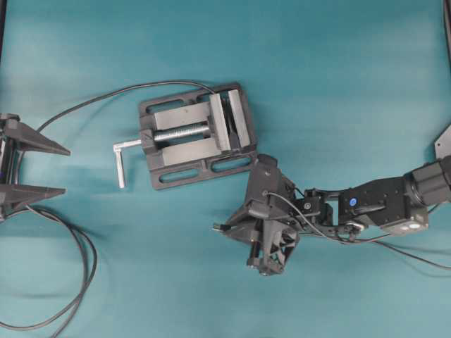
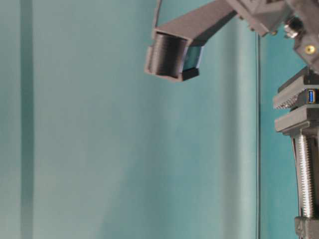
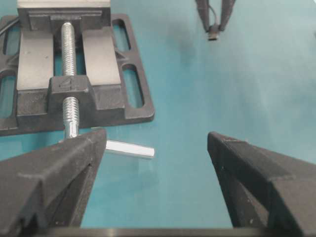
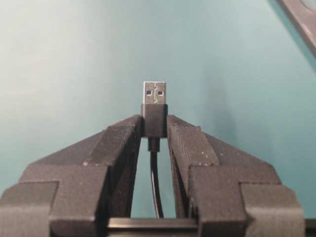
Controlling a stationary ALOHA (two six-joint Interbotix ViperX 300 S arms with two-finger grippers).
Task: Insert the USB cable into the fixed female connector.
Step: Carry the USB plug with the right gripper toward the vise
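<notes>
The USB cable's plug (image 4: 154, 106) stands upright between the fingertips of my right gripper (image 4: 154, 126), which is shut on its dark body; the metal tip sticks out past the fingers. From overhead, the right gripper (image 1: 229, 227) hovers below and right of the vise, plug (image 1: 217, 227) pointing left. The fixed female connector (image 2: 311, 95) shows a blue opening, clamped between the vise jaws. My left gripper (image 1: 67, 171) is wide open and holds nothing at the far left, short of the vise handle (image 3: 131, 148). In the left wrist view, the left gripper (image 3: 155, 140) faces open table.
The grey vise (image 1: 197, 134) sits mid-table, its silver handle (image 1: 121, 165) pointing toward the left arm. A thin dark lead (image 1: 91, 101) runs from the left edge into the vise. A thicker black cable (image 1: 79, 282) loops at the bottom left.
</notes>
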